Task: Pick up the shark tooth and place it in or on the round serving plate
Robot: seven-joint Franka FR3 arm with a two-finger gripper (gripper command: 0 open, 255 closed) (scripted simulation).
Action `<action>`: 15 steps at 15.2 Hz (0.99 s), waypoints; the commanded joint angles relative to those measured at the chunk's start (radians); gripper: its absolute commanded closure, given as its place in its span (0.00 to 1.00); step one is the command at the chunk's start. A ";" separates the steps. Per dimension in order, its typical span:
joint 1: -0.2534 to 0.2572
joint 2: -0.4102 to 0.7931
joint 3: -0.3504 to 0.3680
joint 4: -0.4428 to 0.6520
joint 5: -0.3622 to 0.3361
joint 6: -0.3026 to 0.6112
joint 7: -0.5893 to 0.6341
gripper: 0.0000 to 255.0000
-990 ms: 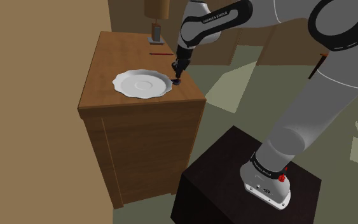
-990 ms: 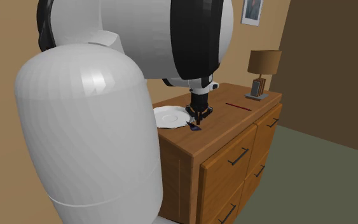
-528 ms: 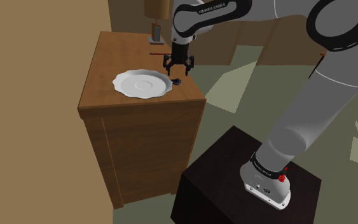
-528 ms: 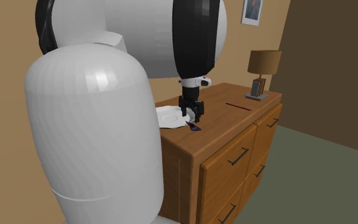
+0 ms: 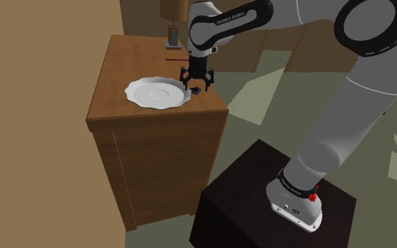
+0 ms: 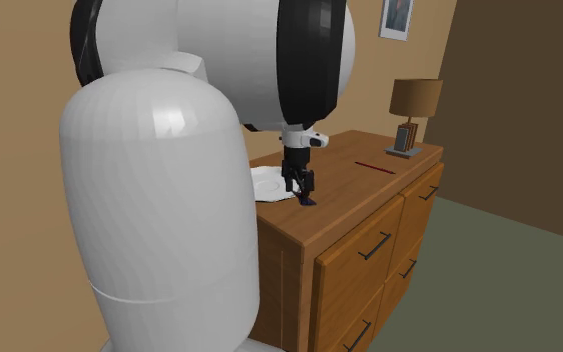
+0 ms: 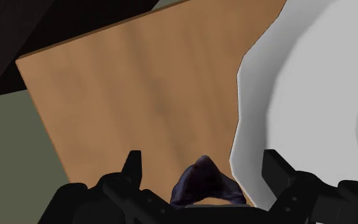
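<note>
On the wooden dresser [image 5: 119,63] sat the white round plate [image 5: 158,93], and just off its rim the gripper [image 5: 197,87] hung spread open, fingers straddling the dark shark tooth [image 7: 201,181] without touching it.

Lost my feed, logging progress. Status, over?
Open end effector straddles shark tooth. Tooth ungripped, on dresser beside plate. Nothing between tooth and plate.
</note>
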 commanded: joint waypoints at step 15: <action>-0.002 0.006 -0.002 0.010 0.000 -0.005 -0.003 1.00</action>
